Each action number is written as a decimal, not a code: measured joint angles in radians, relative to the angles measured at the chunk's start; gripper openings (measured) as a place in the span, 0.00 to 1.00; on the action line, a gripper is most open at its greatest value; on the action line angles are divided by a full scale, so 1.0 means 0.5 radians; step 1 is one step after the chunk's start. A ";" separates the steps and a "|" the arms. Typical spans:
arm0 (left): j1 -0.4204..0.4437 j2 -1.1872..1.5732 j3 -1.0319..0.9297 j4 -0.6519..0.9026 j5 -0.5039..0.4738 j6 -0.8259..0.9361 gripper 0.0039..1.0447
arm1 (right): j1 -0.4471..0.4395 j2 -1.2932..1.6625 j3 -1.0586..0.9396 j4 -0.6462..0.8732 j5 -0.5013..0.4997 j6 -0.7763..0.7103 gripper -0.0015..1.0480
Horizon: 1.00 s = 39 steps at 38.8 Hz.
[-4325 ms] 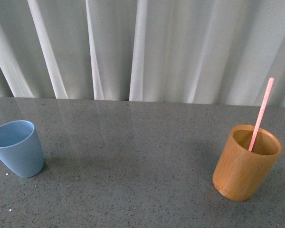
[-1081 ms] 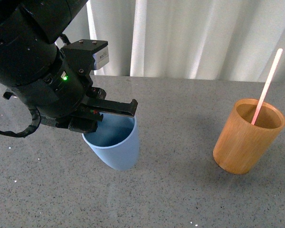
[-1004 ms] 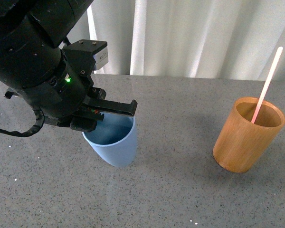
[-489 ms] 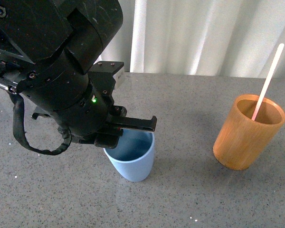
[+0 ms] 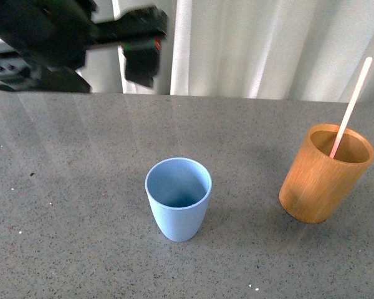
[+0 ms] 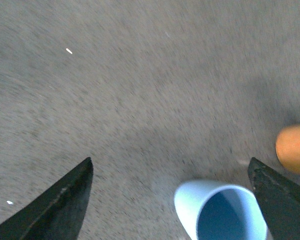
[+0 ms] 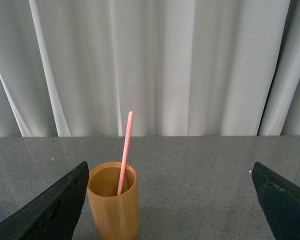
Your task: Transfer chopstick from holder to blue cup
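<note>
In front of me is a grey, speckled counter [image 5: 68,187]. Two things stand on it. The blue cup [image 5: 178,205] stands upright near the middle. The holder [image 5: 321,184] stands to my right, well apart from the cup. A few tiny white specks [image 5: 249,287] lie on it too.

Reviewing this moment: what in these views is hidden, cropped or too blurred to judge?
Front view: left arm is motion-blurred and cropped by the top edge.
Left wrist view: smeared; blue cup cut by the frame edge, holder only an orange sliver at the edge.
Front and right wrist views: chopstick lower end hidden by the holder's wall.
Right wrist view: blue cup only a sliver at the corner.
</note>
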 joint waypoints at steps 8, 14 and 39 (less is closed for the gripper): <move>0.288 -0.421 -0.422 0.636 -0.366 0.032 0.94 | 0.000 0.000 0.000 0.000 0.000 0.000 0.90; 0.620 -0.926 -1.033 1.344 -0.489 0.053 0.94 | -0.001 0.000 0.000 0.000 -0.001 0.000 0.90; 0.845 -1.765 -1.943 1.728 0.225 0.448 0.42 | -0.001 0.000 0.000 0.000 0.000 0.000 0.90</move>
